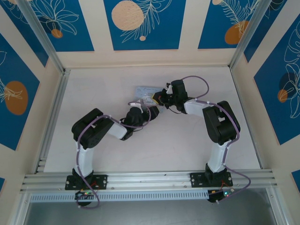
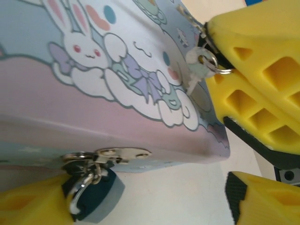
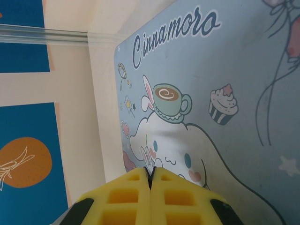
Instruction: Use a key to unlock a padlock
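Note:
The padlock (image 2: 96, 196) is a small dark blue-grey block. Its shackle hangs through the metal hasp (image 2: 115, 153) on the front edge of the pastel cartoon tin (image 2: 93, 108). My left gripper (image 2: 150, 202) is open and low in front of the tin, and the padlock rests against its left finger (image 2: 30, 206). The right finger (image 2: 262, 199) stands far off. My right gripper (image 2: 212, 51) (image 3: 150, 172) is shut over the tin lid. The small pale key (image 2: 194, 70) dangles from a ring pinched at its fingertips.
The tin (image 1: 143, 90) lies flat near the middle back of the pale table (image 1: 164, 145), with both grippers meeting at its near right corner. Aluminium rails and patterned blue walls enclose the table on three sides.

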Motion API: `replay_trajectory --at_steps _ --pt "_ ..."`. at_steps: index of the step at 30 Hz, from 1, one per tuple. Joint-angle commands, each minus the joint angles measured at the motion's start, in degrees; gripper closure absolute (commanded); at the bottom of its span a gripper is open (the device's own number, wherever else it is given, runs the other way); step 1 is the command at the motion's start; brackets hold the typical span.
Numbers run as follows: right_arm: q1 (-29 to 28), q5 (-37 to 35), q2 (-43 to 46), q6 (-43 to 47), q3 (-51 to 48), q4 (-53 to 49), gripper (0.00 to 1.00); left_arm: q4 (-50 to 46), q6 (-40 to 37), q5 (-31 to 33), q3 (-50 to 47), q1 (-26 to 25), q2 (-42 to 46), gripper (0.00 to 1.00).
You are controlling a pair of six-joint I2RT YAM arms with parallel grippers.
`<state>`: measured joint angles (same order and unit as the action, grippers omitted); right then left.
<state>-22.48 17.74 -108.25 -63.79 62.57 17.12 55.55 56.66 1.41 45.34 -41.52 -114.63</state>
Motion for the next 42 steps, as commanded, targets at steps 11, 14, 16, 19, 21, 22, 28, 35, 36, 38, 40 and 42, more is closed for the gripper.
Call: replay_trajectory --at_steps 11,14,16,19,21,22,28,35,36,38,40,42 --pt "-0.42 0.48 -1.9 0.45 0.21 -2.75 1.0 -2.94 -0.58 3.25 -0.97 -0.94 -1.22 0.48" --pt "-0.53 0.41 -2.14 0.35 0.27 -2.78 1.0 -4.14 -1.23 3.34 -0.53 -1.03 -1.27 0.55" --pt "-0.53 0.46 -2.14 0.32 0.23 -2.79 1.0 -4.69 -1.55 3.49 -0.35 -1.07 -1.34 0.56" --pt "-0.48 0.45 -2.08 0.33 0.27 -2.8 1.0 -5.51 -1.8 3.77 -0.08 -1.12 -1.42 0.59" --pt "-0.46 0.46 -2.12 0.4 0.23 -2.8 1.0 -6.1 -2.04 3.95 0.22 -1.18 -1.62 0.63" --pt "-0.48 0.42 -2.1 0.31 0.22 -2.8 1.0 -6.36 -2.07 4.04 0.26 -1.17 -1.68 0.64" --pt "-0.49 0.44 -2.07 0.29 0.1 -2.76 1.0 -8.24 -2.52 5.16 0.8 -1.16 -1.94 0.7" --pt "-0.46 0.54 -2.04 0.32 0.1 -2.62 1.0 -9.69 -3.21 5.47 1.58 -1.13 -1.92 0.82" --pt "-0.46 0.67 -1.89 0.3 0.13 -2.53 1.0 -10.07 -3.32 5.37 1.83 -1.09 -1.83 0.85" --pt "-0.46 0.97 -1.73 0.33 0.22 -2.52 1.0 -10.99 -3.78 4.82 2.18 -1.05 -1.54 0.92" --pt "-0.3 1.49 -1.15 0.17 0.27 -2.3 1.0 -11.65 -3.78 4.05 2.36 -0.9 -0.96 0.97" --pt "-0.05 1.81 0.1 -0.09 0.21 -2.01 1.0 -12.81 -3.7 2.72 2.46 -0.69 0.16 1.0"
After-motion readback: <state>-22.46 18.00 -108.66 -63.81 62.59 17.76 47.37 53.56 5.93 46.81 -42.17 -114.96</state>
